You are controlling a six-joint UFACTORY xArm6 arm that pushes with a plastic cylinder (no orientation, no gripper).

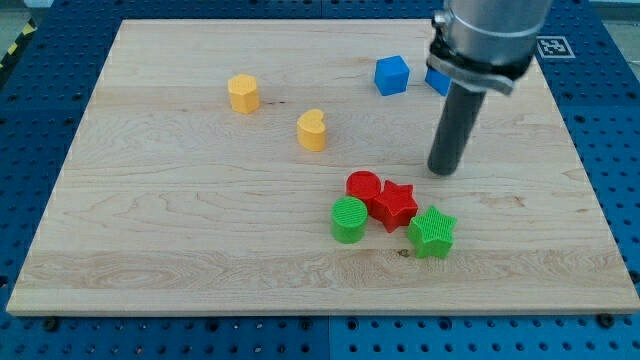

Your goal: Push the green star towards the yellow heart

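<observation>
The green star [432, 232] lies at the view's lower right of the wooden board, touching the red star [394, 204] on its left. The yellow heart [313, 130] sits near the board's middle, up and to the left of the green star. My tip [442, 171] rests on the board above the green star, a short gap away, to the right of the red blocks. It touches no block.
A red cylinder [363, 186] and a green cylinder [349, 219] crowd the red star's left side. A yellow hexagonal block [243, 93] sits upper left. A blue cube [392, 75] and another blue block [437, 80], partly hidden by the arm, lie at the top.
</observation>
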